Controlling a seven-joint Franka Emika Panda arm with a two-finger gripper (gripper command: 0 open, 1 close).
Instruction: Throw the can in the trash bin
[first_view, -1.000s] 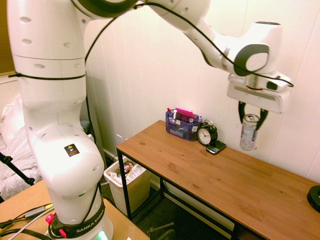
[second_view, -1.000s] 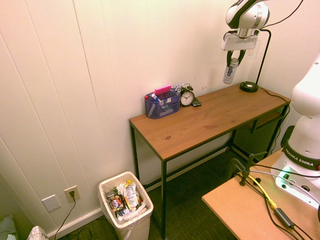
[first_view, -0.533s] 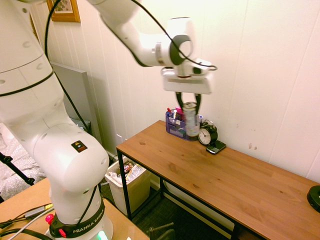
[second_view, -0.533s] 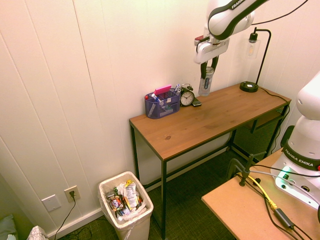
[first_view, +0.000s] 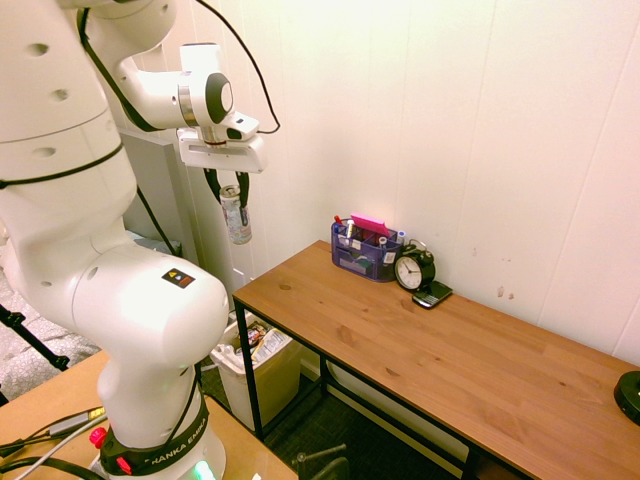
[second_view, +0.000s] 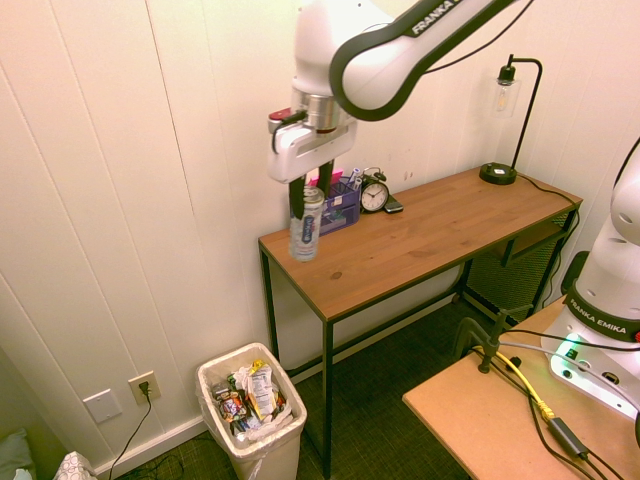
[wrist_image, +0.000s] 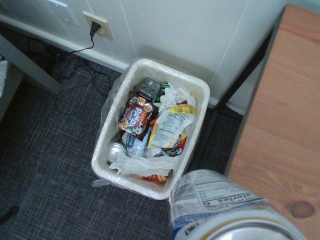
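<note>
Over carpet, slim silver-white can upright

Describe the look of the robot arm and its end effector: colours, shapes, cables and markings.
The arm is glossy white with rounded segments, dark grey joint bands and white FRANKA EMIKA lettering. A thin black cable runs along it. The end effector has a white boxy body with two black fingers below it.

I see the cream-white rectangular lined bin, full of wrappers, and a silver printed can close up.
</note>
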